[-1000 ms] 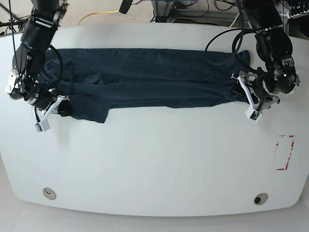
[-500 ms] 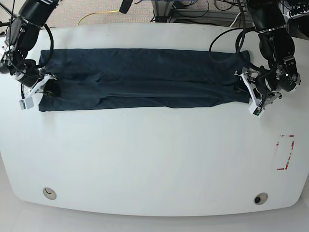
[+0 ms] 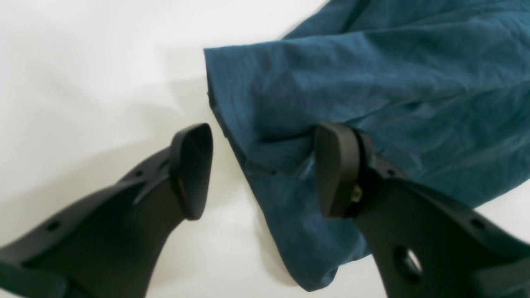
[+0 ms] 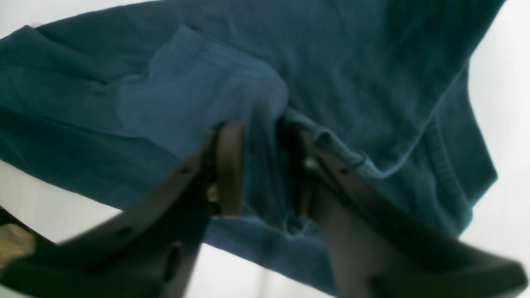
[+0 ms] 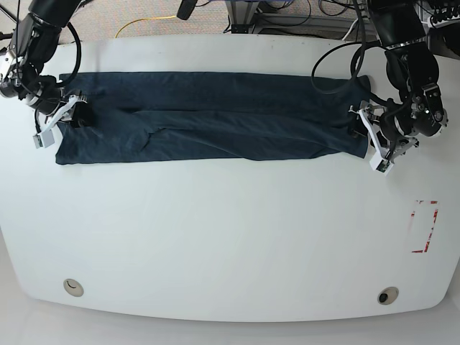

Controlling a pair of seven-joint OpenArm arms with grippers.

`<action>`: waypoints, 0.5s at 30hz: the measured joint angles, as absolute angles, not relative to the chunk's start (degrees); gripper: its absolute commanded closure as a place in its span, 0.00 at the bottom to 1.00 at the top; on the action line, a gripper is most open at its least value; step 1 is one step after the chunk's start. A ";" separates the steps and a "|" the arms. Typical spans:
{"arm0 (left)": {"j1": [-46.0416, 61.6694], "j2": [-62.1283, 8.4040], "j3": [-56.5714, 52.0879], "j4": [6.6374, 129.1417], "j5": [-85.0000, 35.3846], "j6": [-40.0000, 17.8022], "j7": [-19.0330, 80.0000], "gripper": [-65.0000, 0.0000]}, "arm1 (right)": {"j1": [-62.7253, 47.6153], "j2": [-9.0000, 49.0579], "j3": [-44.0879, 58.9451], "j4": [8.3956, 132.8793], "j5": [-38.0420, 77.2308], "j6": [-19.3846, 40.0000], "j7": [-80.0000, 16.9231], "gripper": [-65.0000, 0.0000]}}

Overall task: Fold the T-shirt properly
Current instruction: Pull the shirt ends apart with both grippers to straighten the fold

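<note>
White bench point(image 5: 230, 237) carries the T-shirt point(image 5: 208, 118), folded into a long dark band along the far edge, reaching nearly from one side edge to the other. Left gripper point(image 3: 263, 169) sits at the band's end by the side edge, jaws apart, cloth edge between them, one pad touching fabric. Right gripper point(image 4: 265, 165) at the opposite end, jaws narrowly parted with a cloth fold bunched between them; pinch or release, cannot tell.

A white table point(image 5: 230, 237) stands before a speckled floor point(image 5: 129, 14) strewn with cables point(image 5: 144, 21).
</note>
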State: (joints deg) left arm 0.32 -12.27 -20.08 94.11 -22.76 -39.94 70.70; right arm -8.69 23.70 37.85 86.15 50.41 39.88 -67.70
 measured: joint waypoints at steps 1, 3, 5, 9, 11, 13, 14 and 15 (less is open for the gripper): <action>0.32 -12.29 -20.08 94.11 -22.74 -39.94 70.72 0.45 | -8.95 23.73 37.85 86.17 50.48 39.86 -67.24 0.47; 0.32 -12.29 -20.08 94.11 -22.74 -39.94 70.70 0.45 | -9.65 23.86 37.85 86.19 50.89 39.88 -65.80 0.43; 0.32 -12.29 -20.08 94.11 -22.76 -39.94 70.67 0.45 | -10.66 24.10 37.85 86.19 50.76 39.86 -64.60 0.43; 0.32 -12.29 -20.08 94.11 -22.79 -39.94 70.67 0.45 | -12.73 24.95 38.87 86.46 50.68 39.88 -62.35 0.43; 0.32 -12.34 -20.10 94.11 -22.65 -39.94 70.70 0.45 | -13.30 24.91 40.23 88.62 50.39 39.86 -62.11 0.43; 0.34 -12.40 -20.10 94.11 -22.63 -39.94 70.70 0.45 | -13.76 24.12 40.71 91.70 50.46 39.77 -61.80 0.43; 0.30 -12.40 -20.10 94.11 -22.59 -39.94 70.72 0.45 | -13.98 23.29 40.73 93.73 50.39 39.59 -61.71 0.43; 0.30 -12.43 -20.08 94.13 -22.76 -39.92 70.65 0.45 | -14.13 22.44 40.45 95.61 51.05 39.66 -61.69 0.43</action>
State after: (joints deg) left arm 0.30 -12.43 -20.08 94.13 -22.76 -39.92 70.65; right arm -14.13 22.44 40.45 95.61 51.05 39.66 -61.69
